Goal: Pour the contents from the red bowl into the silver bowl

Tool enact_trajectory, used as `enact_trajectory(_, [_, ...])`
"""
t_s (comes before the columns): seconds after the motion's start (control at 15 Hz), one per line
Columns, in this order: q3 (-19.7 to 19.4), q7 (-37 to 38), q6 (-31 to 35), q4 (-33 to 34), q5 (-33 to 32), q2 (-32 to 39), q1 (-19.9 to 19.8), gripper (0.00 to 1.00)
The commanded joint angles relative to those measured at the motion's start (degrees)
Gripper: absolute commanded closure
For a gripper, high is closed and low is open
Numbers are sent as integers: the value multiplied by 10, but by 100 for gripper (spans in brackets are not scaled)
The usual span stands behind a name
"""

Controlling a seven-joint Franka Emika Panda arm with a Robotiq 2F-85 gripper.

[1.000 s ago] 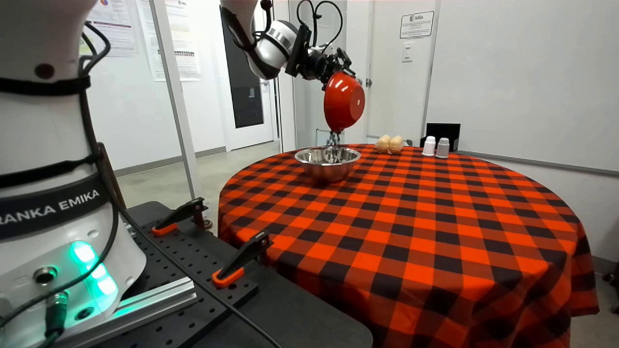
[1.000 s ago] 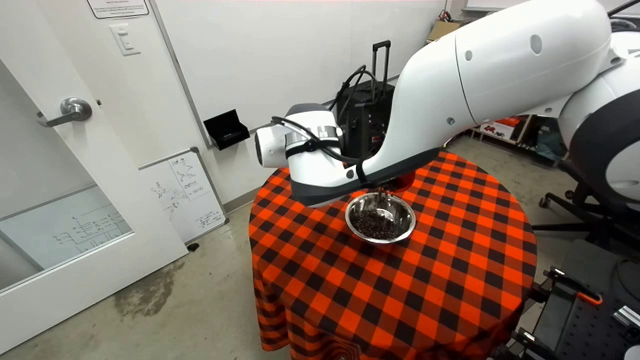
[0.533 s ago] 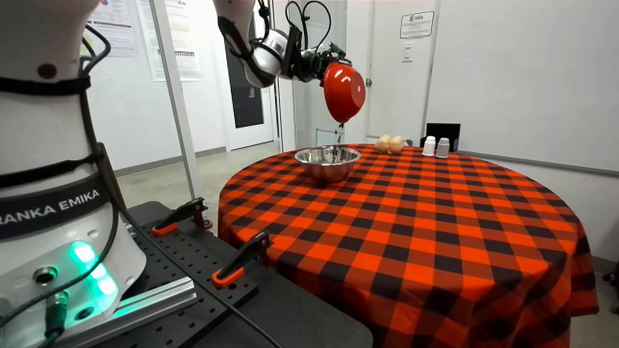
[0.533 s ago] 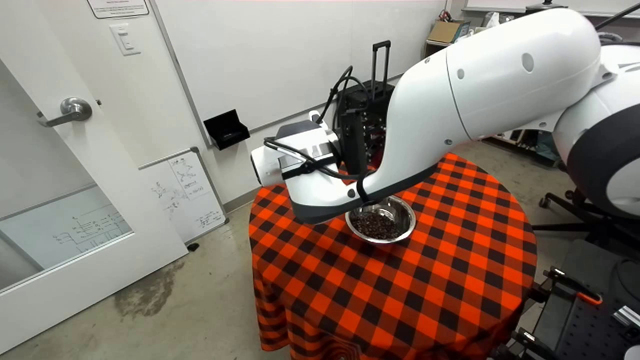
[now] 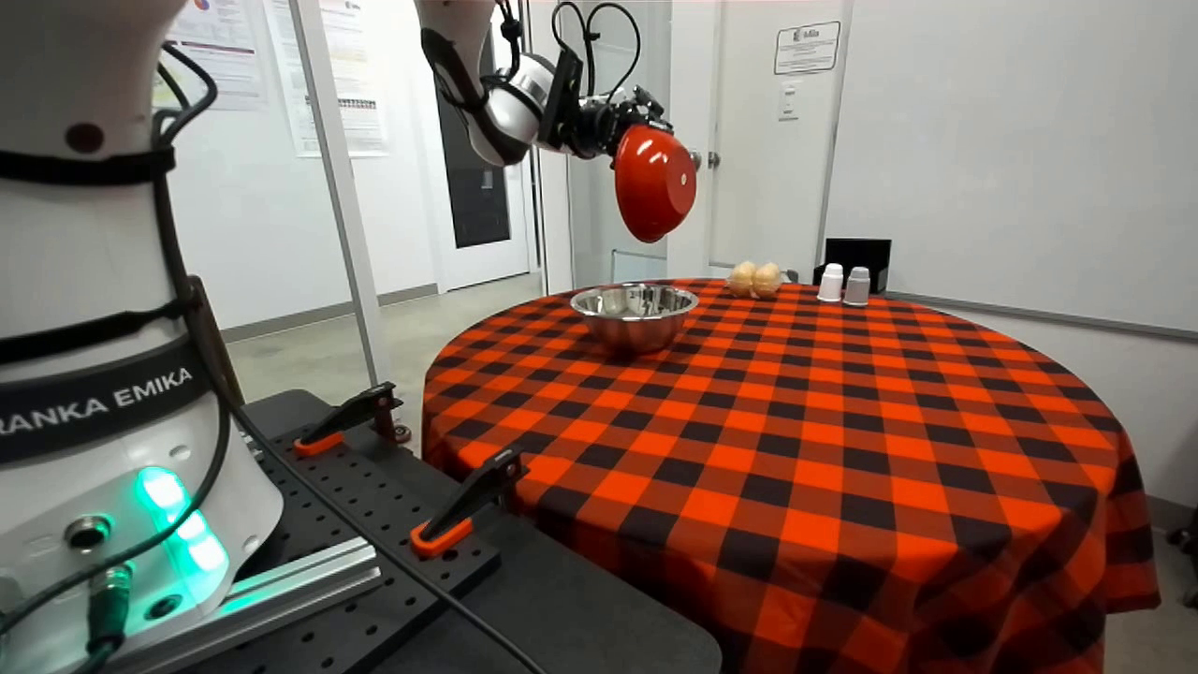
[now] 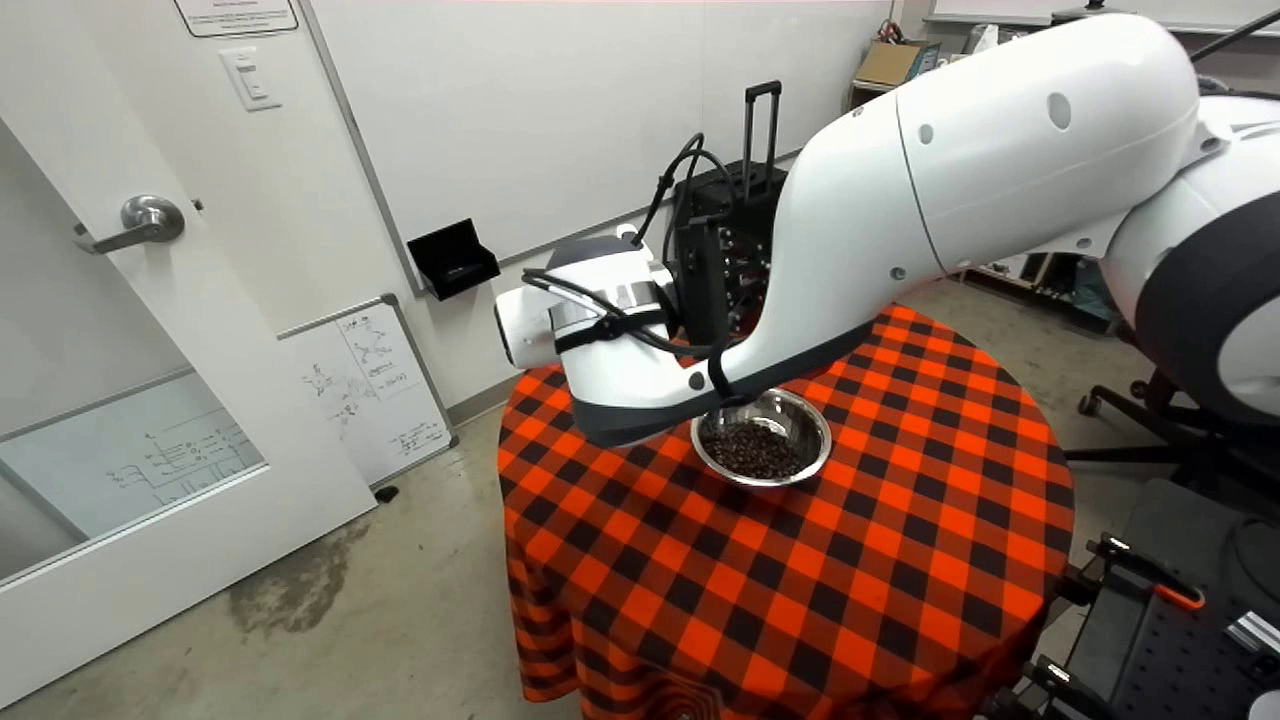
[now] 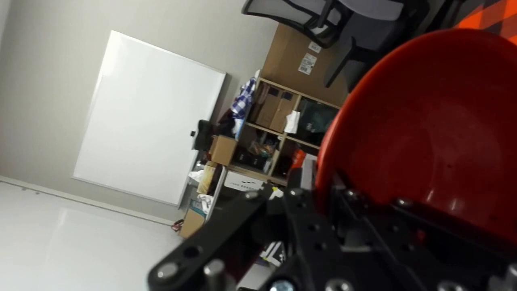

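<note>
My gripper (image 7: 323, 178) is shut on the rim of the red bowl (image 7: 428, 121), one finger on each side of the wall. In an exterior view the red bowl (image 5: 655, 183) is tipped on its side, rim low, above and slightly right of the silver bowl (image 5: 632, 332). Its inside looks bare in the wrist view, with a few dark specks. The silver bowl (image 6: 803, 428) stands upright on the table, with many small dark brown pieces (image 6: 750, 452) in it. In the other exterior view the arm hides the gripper and nearly all of the red bowl.
A round table with a red and black checked cloth (image 5: 796, 449) bears the silver bowl. A bag of pale yellow round things (image 5: 753, 280) and two small white containers (image 5: 830, 283) stand at its far edge. Clamps (image 5: 468, 505) sit on the robot's base.
A second ago dark pieces were streaming from the red bowl into the silver bowl; now none fall. The red bowl has risen a little and then shifted slightly left, still held.
</note>
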Motion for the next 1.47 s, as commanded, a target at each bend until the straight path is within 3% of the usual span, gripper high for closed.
enact_trajectory(0.0, [31,-36,13,35,56,-21,-38,98])
enact_trajectory(0.27, [27,-36,24,59,142,-33,-86,98])
enact_trajectory(0.73, [19,-117,88,56,301,-58,-175,98])
enact_trajectory(1.13, [-6,-170,146,4,453,-109,-273,98])
enact_trajectory(1.4, [-20,-187,207,-70,558,-143,-349,98])
